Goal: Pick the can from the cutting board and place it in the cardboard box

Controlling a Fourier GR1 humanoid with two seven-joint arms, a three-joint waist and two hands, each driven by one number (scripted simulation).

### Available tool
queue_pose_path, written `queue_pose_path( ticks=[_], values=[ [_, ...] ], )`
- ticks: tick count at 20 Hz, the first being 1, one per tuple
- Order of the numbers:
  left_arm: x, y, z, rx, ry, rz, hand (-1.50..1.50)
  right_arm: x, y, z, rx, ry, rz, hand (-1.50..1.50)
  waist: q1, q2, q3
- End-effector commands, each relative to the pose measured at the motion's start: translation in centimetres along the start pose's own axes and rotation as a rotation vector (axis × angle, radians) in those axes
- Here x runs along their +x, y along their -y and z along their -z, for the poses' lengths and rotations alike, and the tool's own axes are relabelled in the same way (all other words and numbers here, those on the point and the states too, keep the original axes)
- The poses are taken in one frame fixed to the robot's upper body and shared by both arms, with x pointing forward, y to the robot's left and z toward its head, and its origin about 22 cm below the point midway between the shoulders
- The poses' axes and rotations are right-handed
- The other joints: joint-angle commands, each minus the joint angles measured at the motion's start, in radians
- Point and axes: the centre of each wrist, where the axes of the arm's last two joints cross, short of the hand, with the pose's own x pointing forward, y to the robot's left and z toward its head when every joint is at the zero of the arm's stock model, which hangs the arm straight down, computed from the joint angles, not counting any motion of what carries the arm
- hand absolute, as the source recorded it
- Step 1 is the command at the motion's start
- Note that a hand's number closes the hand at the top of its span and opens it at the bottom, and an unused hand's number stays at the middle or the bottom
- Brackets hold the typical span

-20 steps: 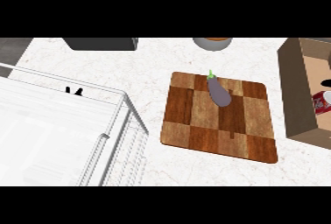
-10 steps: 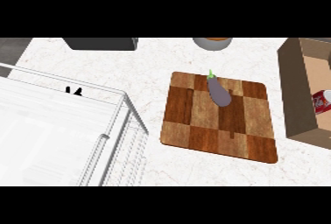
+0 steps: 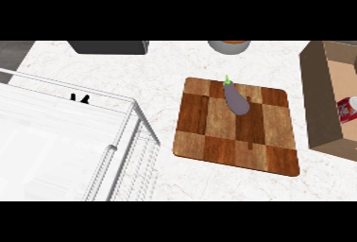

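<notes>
Head view. The board (image 3: 209,137) lies on the table (image 3: 160,71), right of centre. It carries only an eggplant (image 3: 237,100), with its long axis running far to near and its stem at the far end. No can is on the board.

A red can (image 3: 346,109) sits inside the box (image 3: 320,99) at the right edge, just past the box's left wall and partly cut off by the frame. Whether it stands or lies cannot be told.

A small black part, probably the left robot hand (image 3: 80,99), shows past the far edge of the white rack (image 3: 63,142) at the left. It holds nothing visible, and how far it is open cannot be told. The right robot hand is not in view.

Judgement: the can lies well to the right of that hand, across the board, so the right arm would be nearer. The placement appears done.

Room: there is open table between rack and board. A grey bowl (image 3: 229,46) and a dark block (image 3: 108,47) stand at the far edge.
</notes>
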Motion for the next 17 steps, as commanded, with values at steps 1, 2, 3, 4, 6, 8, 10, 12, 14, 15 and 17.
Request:
queue_pose_path(
  ticks=[1,2,3,4,6,8,10,12,14,15,17],
  values=[
    [0.8,1.3,1.8,-0.025,0.036,-0.021,0.0,-1.8,4.0,-0.8,-0.069,0.046,0.036,-1.5,-0.01,0.006,-0.002],
    [0.9,1.1,1.6,-0.031,0.022,-0.023,0.0,-2.2,3.2,-0.8,-0.11,0.032,0.046,-1.5,0.002,0.009,-0.001],
    [0.8,0.8,1.0,-0.031,0.034,-0.022,0.0,-3.6,3.9,-1.9,-0.116,0.028,0.05,-1.5,0.002,0.007,-0.001],
    [0.7,1.4,1.4,-0.04,0.023,-0.012,0.0,-1.9,6.0,-0.8,-0.13,0.036,0.058,-1.5,-0.003,0.007,-0.001],
    [-0.1,1.4,0.8,-0.038,0.023,-0.016,0.0,-3.3,8.2,-2.1,-0.147,0.042,0.051,-1.5,-0.004,0.01,0.0],
    [0.5,1.7,1.0,-0.047,0.03,-0.022,0.0,-2.9,9.5,-2.0,-0.157,0.036,0.049,-1.5,0.0,0.009,0.0],
    [0.7,0.3,1.0,-0.043,0.032,-0.016,0.0,-3.8,8.8,-2.5,-0.154,0.042,0.069,-1.5,0.005,0.006,0.0],
    [-0.4,1.4,-0.2,-0.041,0.019,-0.012,0.0,-3.9,11.3,-3.1,-0.146,0.043,0.031,-1.5,0.007,0.009,0.001],
    [1.0,0.6,0.5,-0.049,0.038,-0.028,0.0,-4.9,12.2,-4.3,-0.127,0.034,-0.005,-1.5,0.004,0.006,0.001],
    [1.7,1.5,2.1,-0.057,0.017,-0.029,0.0,-4.5,10.0,-3.2,-0.115,0.028,0.002,-1.5,0.004,0.008,0.0],
    [1.4,0.4,1.5,-0.042,0.048,-0.014,0.0,-5.0,11.8,-4.2,-0.118,0.042,-0.01,-1.5,0.007,0.01,0.002]
  ],
)
